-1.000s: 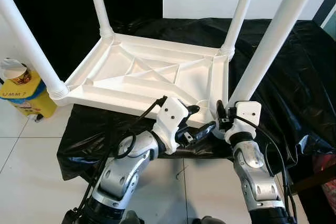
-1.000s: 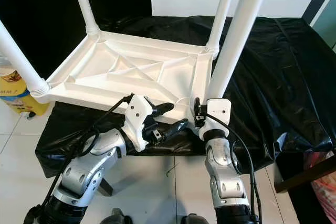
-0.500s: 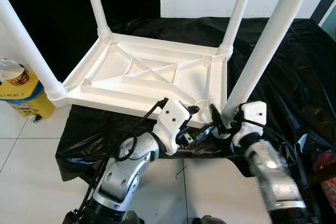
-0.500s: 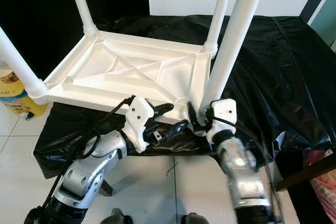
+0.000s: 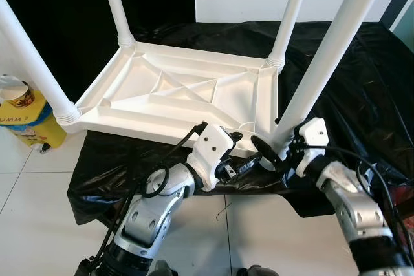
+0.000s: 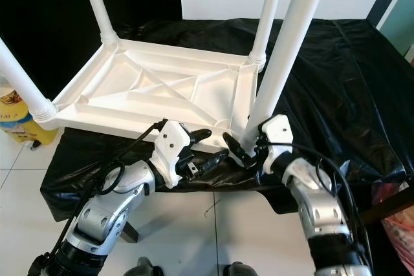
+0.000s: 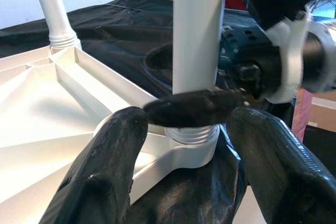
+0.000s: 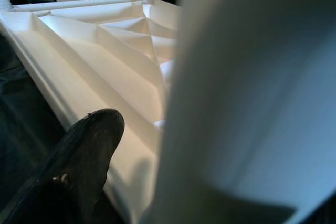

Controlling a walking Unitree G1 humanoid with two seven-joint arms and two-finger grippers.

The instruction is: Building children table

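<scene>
All four legs are fitted to the upturned table (image 5: 174, 92); the last leg (image 5: 323, 63) is gripped by the right claw (image 5: 275, 153), while the left claw (image 5: 249, 150) is held open beside it.

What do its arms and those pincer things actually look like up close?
Both arms are jointed silver metal with black cables looped along them. Each ends in a white block at the wrist carrying a gripper: left gripper, right gripper. The fingers are long, rounded and matte black.
</scene>
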